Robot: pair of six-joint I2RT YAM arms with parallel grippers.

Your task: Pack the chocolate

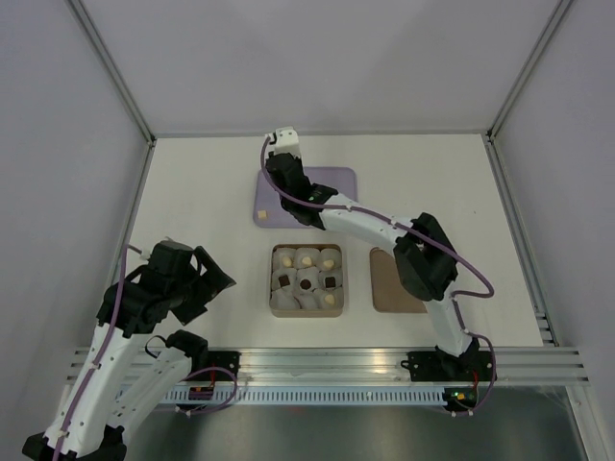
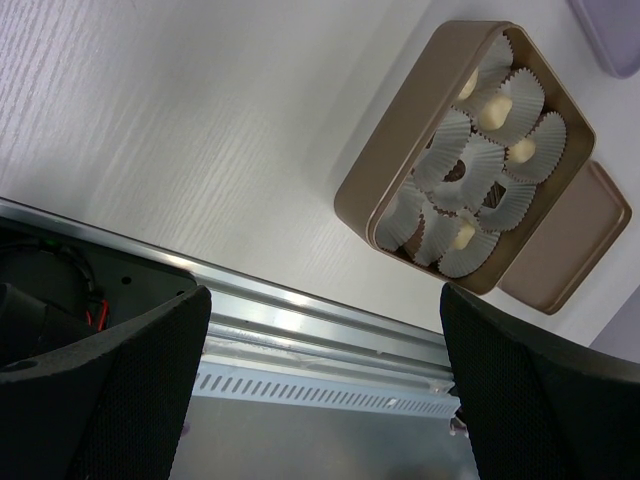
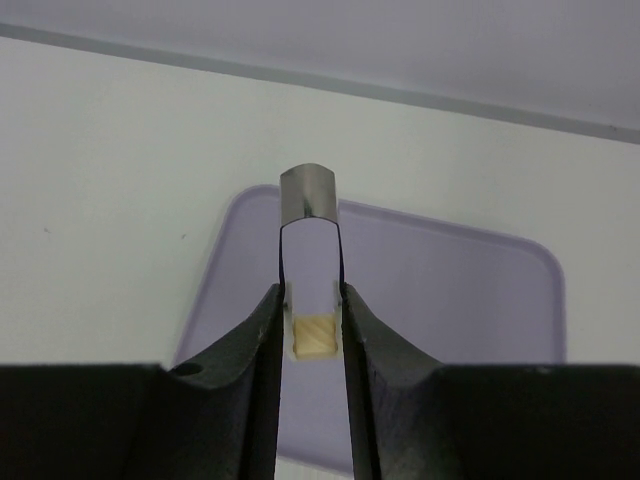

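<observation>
My right gripper (image 3: 314,300) reaches over the purple tray (image 3: 440,300), its fingers carrying thin metal tweezer blades. The blades are well above a pale tan chocolate cube (image 3: 315,337) at the tray's near left corner (image 1: 261,213). The gold box (image 1: 270,279) holds white paper cups with tan pieces (image 1: 286,257) and dark pieces (image 1: 305,284) in them. My left gripper (image 2: 325,390) hangs open and empty above the front rail, left of the box (image 2: 400,150). In the top view the right gripper (image 1: 274,182) is over the tray's left part.
The flat brown lid (image 1: 389,288) lies just right of the box, also in the left wrist view (image 2: 580,250). An aluminium rail (image 1: 327,360) runs along the table's near edge. Grey walls close in the back and sides.
</observation>
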